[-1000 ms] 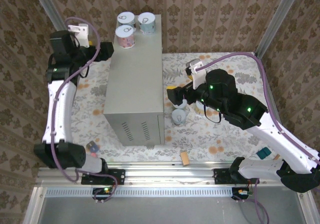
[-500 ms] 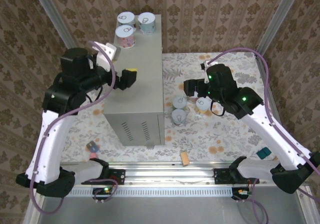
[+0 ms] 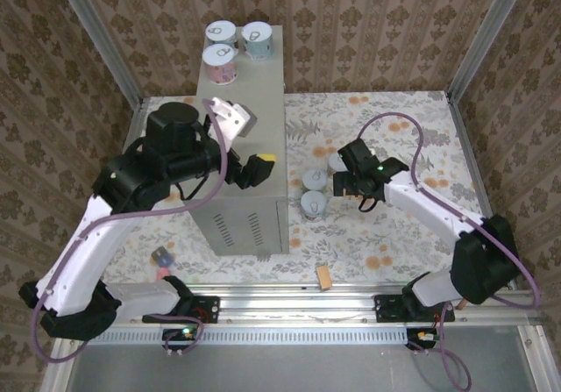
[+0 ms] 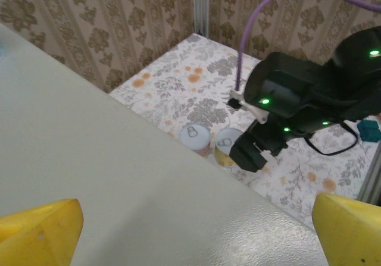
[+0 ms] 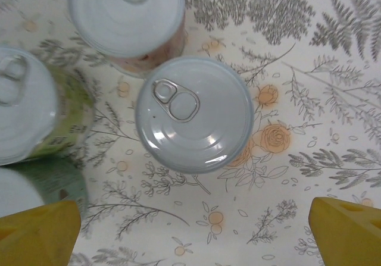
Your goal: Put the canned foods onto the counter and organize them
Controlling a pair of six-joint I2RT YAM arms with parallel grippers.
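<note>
The tall grey counter (image 3: 235, 138) stands at centre-left, and three cans (image 3: 221, 56) sit at its far end. More cans (image 3: 313, 203) stand on the floral floor right of the counter. My left gripper (image 3: 255, 169) hovers open over the counter top (image 4: 107, 182) near its right edge, its yellow fingertips (image 4: 37, 230) wide apart and empty. My right gripper (image 3: 347, 181) points down over the floor cans, open. In the right wrist view a white pull-tab can (image 5: 193, 112) lies just ahead of the right gripper (image 5: 193, 233), clear of its fingertips (image 5: 351, 229). A green-labelled can (image 5: 27, 111) stands to the left.
A pink-labelled can (image 5: 128, 16) stands just beyond the central one. A small wooden block (image 3: 324, 276) and a small blue-and-pink object (image 3: 161, 256) lie near the front rail. Patterned walls and metal posts enclose the floor. The right arm's black body (image 4: 309, 99) looms beyond the counter edge.
The left arm has swung from the counter's far left side across its top toward the near right edge. The right arm has lowered and its gripper now points down over the floor cans.
</note>
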